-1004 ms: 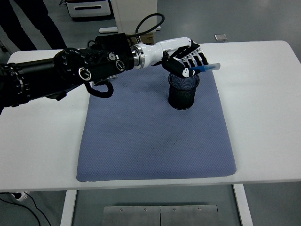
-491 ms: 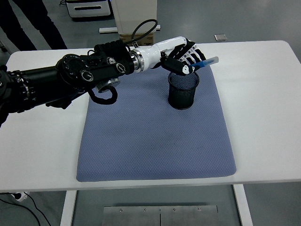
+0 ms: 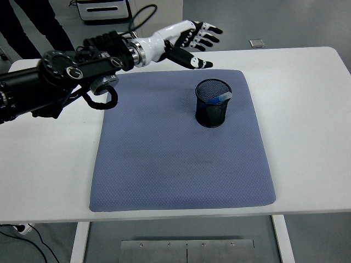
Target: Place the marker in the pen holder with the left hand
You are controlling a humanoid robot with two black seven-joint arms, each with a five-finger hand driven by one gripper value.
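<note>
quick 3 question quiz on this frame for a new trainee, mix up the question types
1. True or false: the left hand is gripping the marker.
2. Where is the marker? A) lying on the blue mat B) inside the pen holder C) on the bare white table
3. Fill in: the pen holder stands on the blue ____.

Key: 1. False, the fingers are spread and hold nothing, up and to the left of the holder. 2. B, its blue end leans against the rim. 3. Mat.
</note>
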